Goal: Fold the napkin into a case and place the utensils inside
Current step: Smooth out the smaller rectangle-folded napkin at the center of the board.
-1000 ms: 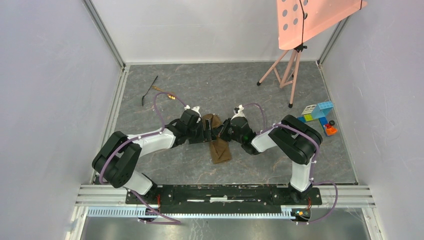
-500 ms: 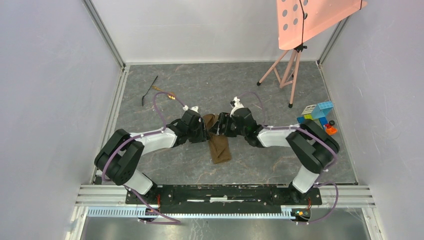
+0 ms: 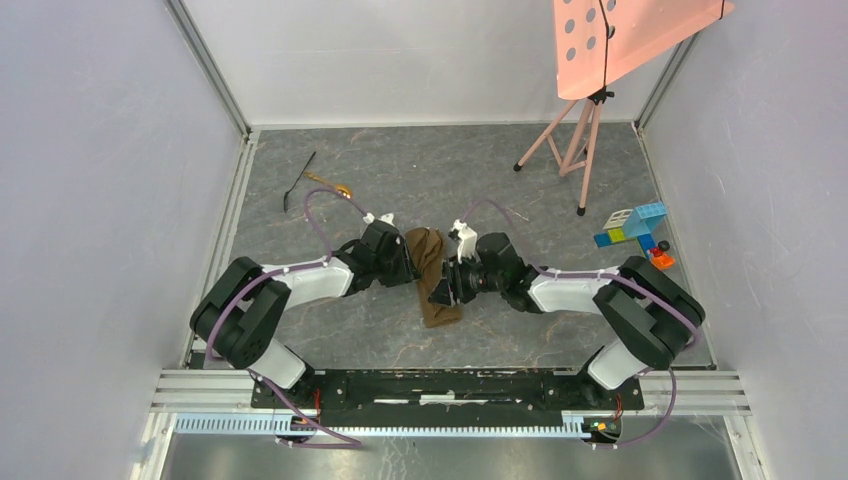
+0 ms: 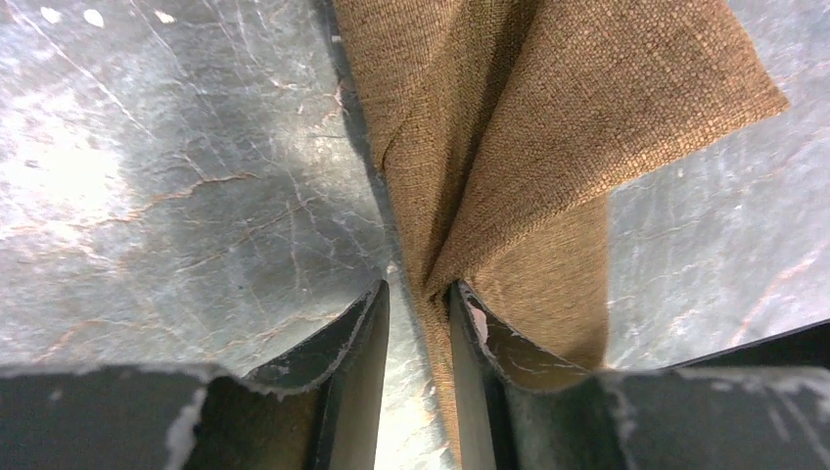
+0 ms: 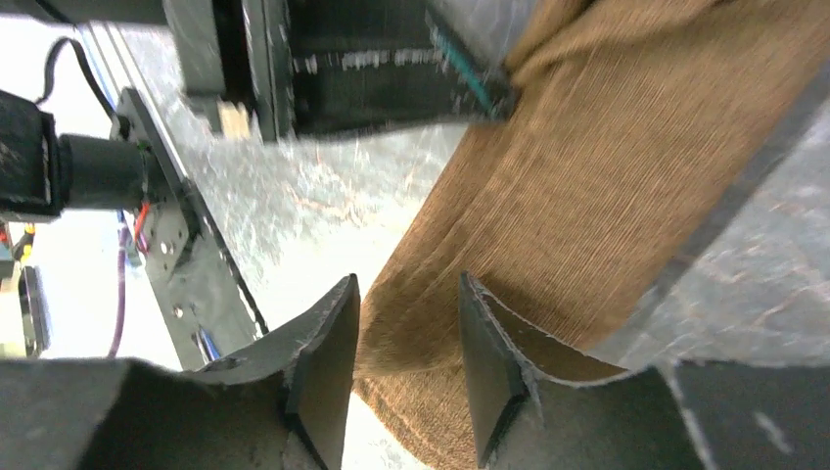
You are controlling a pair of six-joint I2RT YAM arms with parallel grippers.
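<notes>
The napkin (image 3: 441, 311) lies as a narrow brown folded strip on the table, between the two arms. My left gripper (image 3: 408, 265) is at its left edge. In the left wrist view the left gripper (image 4: 418, 289) has its jaws a little apart, with the napkin (image 4: 548, 108) edge against the right finger and bare table showing beside it. My right gripper (image 3: 440, 290) is low over the strip's near half. In the right wrist view the right gripper (image 5: 408, 284) is open, its fingers astride the napkin (image 5: 607, 166). A black utensil (image 3: 298, 180) and a gold spoon (image 3: 331, 184) lie far left.
A pink perforated board (image 3: 620, 40) on a tripod (image 3: 575, 150) stands at the back right. Coloured toy blocks (image 3: 635, 228) sit at the right edge. White walls enclose the table on three sides. A metal rail (image 3: 450, 385) runs along the near edge.
The right gripper has swung from the napkin's upper part down to its near half and has gone from shut to open. The left jaws have narrowed onto the cloth's edge.
</notes>
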